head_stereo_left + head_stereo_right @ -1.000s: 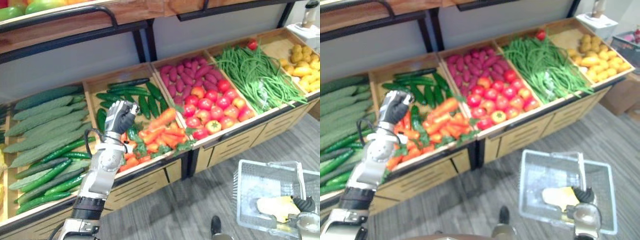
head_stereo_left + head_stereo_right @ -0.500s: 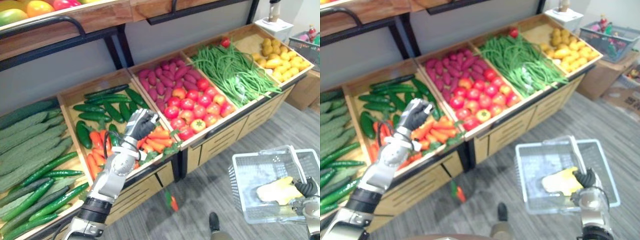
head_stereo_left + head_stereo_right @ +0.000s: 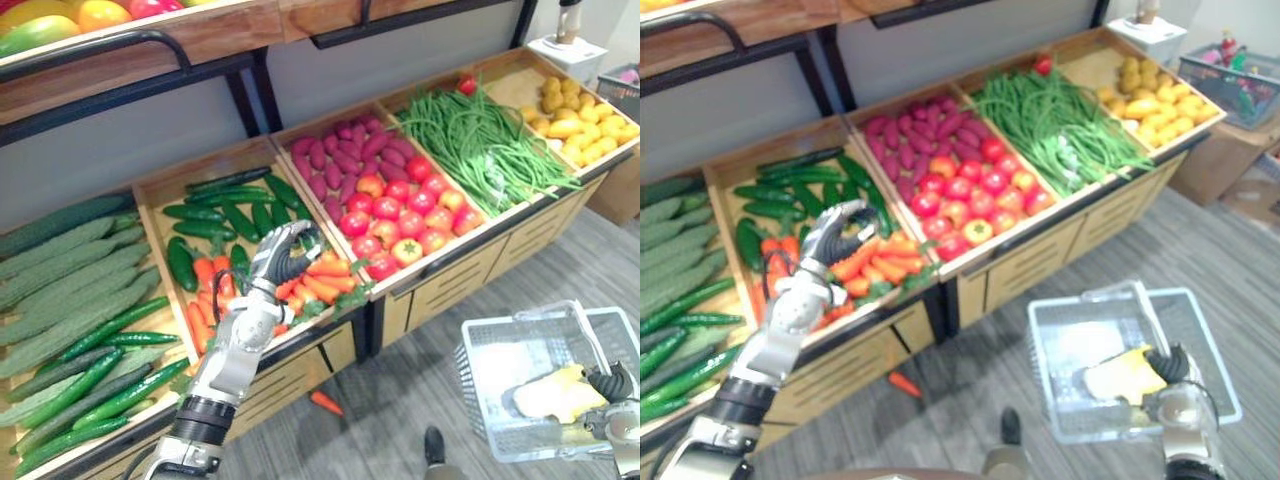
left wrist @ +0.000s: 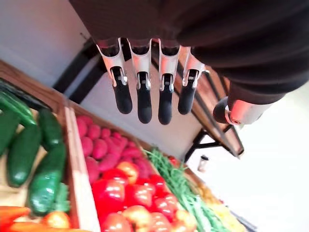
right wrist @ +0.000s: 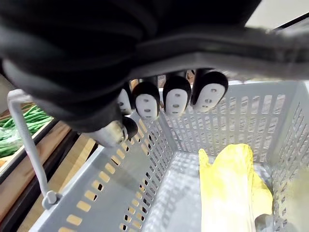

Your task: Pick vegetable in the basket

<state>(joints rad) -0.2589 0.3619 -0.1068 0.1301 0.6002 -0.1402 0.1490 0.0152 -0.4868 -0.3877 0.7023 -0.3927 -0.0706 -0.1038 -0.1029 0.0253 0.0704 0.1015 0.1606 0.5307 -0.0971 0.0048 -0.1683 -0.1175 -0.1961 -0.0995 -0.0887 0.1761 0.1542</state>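
My left hand (image 3: 281,256) hovers over the carrots (image 3: 325,280) in a wooden bin, its fingers (image 4: 144,103) bent and partly open with nothing in them. One orange carrot (image 3: 325,402) lies on the grey floor in front of the stand. At the lower right my right hand (image 3: 610,384) is shut on the handle of a white plastic basket (image 3: 480,345). A yellow vegetable (image 5: 231,188) lies inside the basket.
The sloped stand holds long green gourds (image 3: 70,270), cucumbers (image 3: 230,215), purple sweet potatoes (image 3: 345,155), tomatoes (image 3: 400,215), green beans (image 3: 490,140) and yellow produce (image 3: 580,110). A fruit shelf (image 3: 130,35) runs above. Another basket (image 3: 1240,85) stands at the far right.
The left hand's fingers have gone from curled shut to partly open. A carrot that was dropping in front of the cabinet half a second ago now lies on the floor. The camera has shifted.
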